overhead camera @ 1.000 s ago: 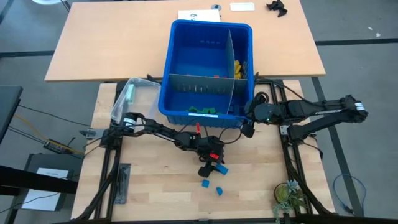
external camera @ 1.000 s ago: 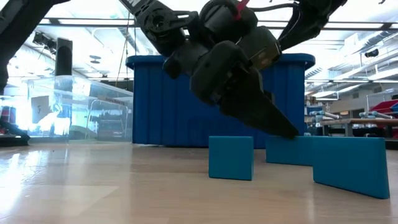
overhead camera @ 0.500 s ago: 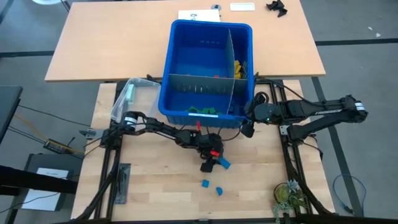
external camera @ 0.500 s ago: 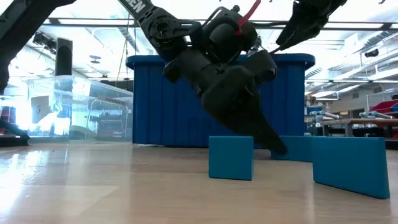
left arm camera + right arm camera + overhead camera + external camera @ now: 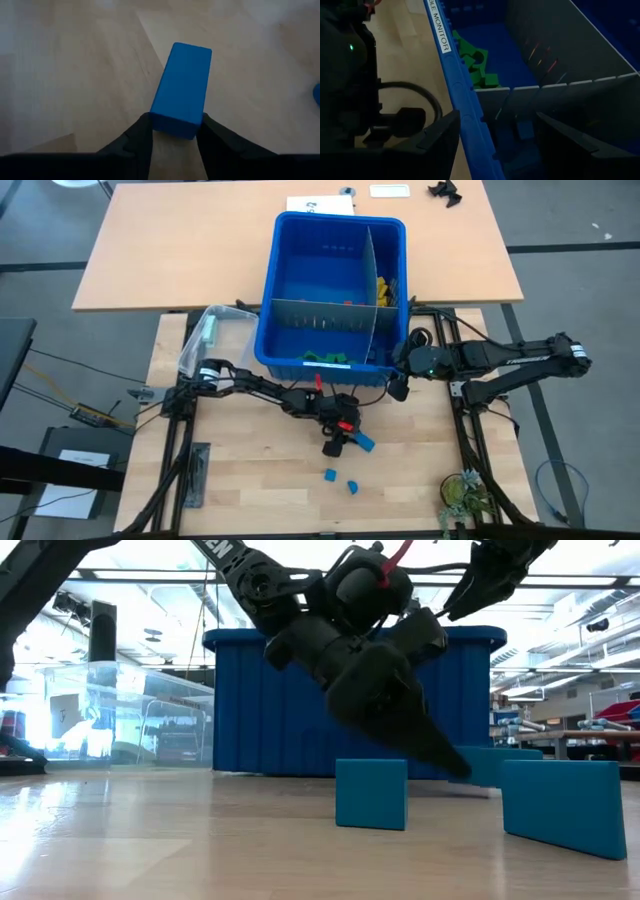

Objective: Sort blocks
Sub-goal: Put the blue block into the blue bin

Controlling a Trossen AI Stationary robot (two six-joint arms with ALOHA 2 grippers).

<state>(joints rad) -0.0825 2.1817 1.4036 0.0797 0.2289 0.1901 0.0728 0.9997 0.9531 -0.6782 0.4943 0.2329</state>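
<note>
A blue block (image 5: 182,87) lies low over the wooden table (image 5: 250,480), just in front of the blue bin (image 5: 270,300). My left gripper (image 5: 342,443) is shut on the end nearest the gripper. The same block shows in the low view (image 5: 497,766) beyond the dark fingers. Two more blue blocks (image 5: 328,475) (image 5: 352,486) lie flat on the table nearer the front edge. My right gripper (image 5: 495,150) stands open, raised at the bin's near right corner, with nothing between its fingers. My left gripper pinches the blue block's two long sides at its near end (image 5: 175,122) between its two fingers (image 5: 140,137). The fingers slant down from the table's left and far side and lie along the block. The block's other end points away from the gripper. I cannot tell whether the block is clear of the table.
The bin has grey dividers, with green blocks (image 5: 327,358) in the near compartment and yellow ones (image 5: 385,288) at the right. A clear tub (image 5: 205,335) stands left of the bin. A small plant (image 5: 465,495) sits at the near right corner.
The blue block has shifted a little toward the table's far edge, away from the two loose blocks, together with my left gripper's fingertips. In the low view that gripper has tipped. My right arm has kept still.
</note>
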